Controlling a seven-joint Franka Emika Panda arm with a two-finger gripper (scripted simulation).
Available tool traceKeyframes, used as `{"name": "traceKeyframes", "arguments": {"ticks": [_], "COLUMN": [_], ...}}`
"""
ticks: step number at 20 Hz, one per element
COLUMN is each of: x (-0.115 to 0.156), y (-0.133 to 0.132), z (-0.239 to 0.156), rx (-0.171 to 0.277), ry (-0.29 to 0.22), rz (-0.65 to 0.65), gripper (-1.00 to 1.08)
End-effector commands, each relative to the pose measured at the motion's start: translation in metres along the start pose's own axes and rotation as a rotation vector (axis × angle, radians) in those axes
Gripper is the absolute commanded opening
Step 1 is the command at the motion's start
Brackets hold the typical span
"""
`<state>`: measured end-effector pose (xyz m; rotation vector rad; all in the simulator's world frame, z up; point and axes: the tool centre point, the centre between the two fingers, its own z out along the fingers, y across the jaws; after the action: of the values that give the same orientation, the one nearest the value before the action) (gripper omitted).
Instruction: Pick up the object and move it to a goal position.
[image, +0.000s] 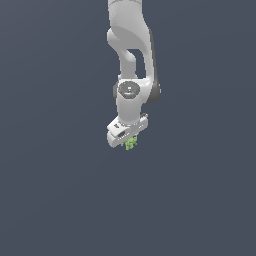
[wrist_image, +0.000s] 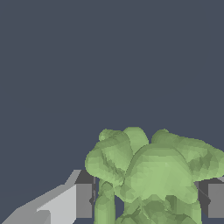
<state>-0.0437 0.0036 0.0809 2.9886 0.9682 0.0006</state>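
The object (image: 131, 144) is a small lumpy light-green thing with several knobbly lobes. In the exterior view it sticks out just below the white gripper (image: 129, 143) at the end of the arm. In the wrist view the object (wrist_image: 153, 175) fills the space between the two fingers, one grey pad (wrist_image: 83, 200) on one side and the other pad (wrist_image: 215, 200) on the other. Both pads press against it, so the gripper is shut on the object. The fingertips are hidden behind the object in the exterior view.
The white arm (image: 131, 60) comes down from the top of the exterior view. A plain dark grey-blue ground (image: 60, 190) lies all around. No goal marker shows.
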Motion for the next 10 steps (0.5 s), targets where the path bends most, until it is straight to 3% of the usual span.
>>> {"name": "traceKeyframes", "arguments": {"ticks": [1, 10], "x": [-0.002, -0.011], "y": [0.009, 0.052], "z": [-0.018, -0.105], "rx": [0.0, 0.001], "ry": [0.001, 0.002], "rz": [0.0, -0.001], "gripper": [-1.0, -1.0]}}
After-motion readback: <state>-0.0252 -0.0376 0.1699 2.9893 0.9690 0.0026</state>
